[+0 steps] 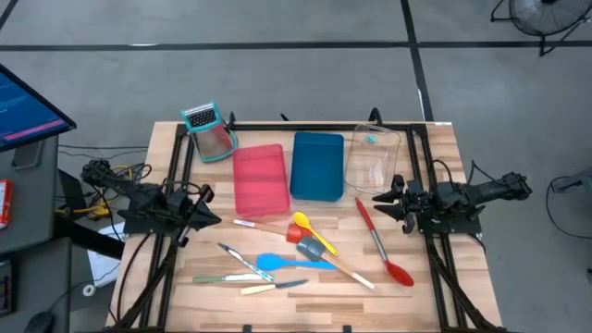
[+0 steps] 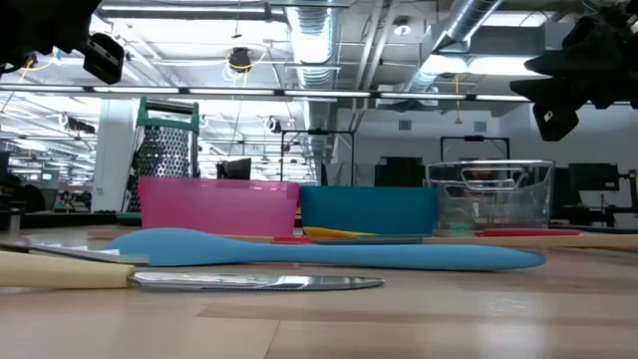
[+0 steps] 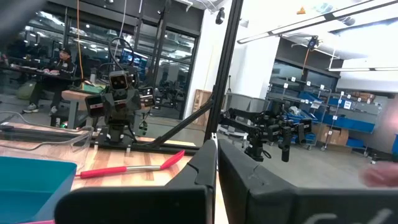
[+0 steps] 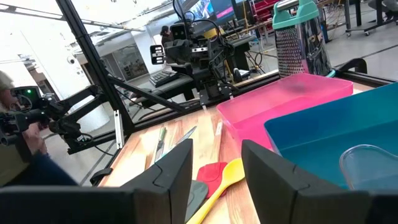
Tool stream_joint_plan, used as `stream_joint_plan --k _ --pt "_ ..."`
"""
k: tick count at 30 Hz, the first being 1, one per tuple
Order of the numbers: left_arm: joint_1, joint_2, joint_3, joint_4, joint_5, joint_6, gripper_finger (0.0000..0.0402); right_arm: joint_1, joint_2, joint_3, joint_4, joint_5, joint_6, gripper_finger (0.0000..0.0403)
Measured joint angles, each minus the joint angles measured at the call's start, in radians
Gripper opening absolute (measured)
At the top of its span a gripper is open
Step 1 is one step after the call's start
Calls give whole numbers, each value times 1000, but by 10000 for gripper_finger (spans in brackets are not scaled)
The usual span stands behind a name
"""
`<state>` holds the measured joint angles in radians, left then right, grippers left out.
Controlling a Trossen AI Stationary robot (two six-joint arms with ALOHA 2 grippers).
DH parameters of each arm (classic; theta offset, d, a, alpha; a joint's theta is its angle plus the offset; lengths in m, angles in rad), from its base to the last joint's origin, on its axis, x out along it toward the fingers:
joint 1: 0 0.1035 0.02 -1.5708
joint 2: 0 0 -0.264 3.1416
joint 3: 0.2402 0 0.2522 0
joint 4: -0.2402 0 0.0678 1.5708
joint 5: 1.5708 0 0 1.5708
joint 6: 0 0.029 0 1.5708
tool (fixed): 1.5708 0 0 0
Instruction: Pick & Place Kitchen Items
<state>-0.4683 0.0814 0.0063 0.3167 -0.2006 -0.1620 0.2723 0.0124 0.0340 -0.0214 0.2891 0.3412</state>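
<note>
The utensils lie flat on the wooden table (image 1: 435, 148). They are a long red spoon (image 1: 384, 242), a yellow spoon (image 1: 313, 231), a blue spoon (image 1: 287, 264), a red spatula (image 1: 294, 233), a grey spatula (image 1: 319, 252) and slim knives (image 1: 242, 264). My left gripper (image 1: 205, 219) hovers at the table's left side, shut and empty; its own view shows only a thin slit between the fingers (image 3: 216, 162). My right gripper (image 1: 381, 202) hovers at the right side, by the red spoon's handle end, open and empty (image 4: 214, 165).
A pink tray (image 1: 259, 178), a blue tray (image 1: 317, 166) and a clear tray (image 1: 373, 159) stand in a row at the back. A teal-framed grater (image 1: 209, 129) stands at the back left. Black frame rails run along both sides of the table. People show in the room beyond.
</note>
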Motion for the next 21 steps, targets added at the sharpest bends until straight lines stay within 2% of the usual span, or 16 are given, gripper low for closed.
stream_joint_plan --k 14,18,21 --pt "0 9 0 78 0 -10 1 0 0 0 0 0 0 137" --pt "0 15 0 180 -2 -137 1 -1 0 0 4 5 -18 138" --pt "0 19 0 256 -11 -218 1 -1 0 -2 23 7 53 139"
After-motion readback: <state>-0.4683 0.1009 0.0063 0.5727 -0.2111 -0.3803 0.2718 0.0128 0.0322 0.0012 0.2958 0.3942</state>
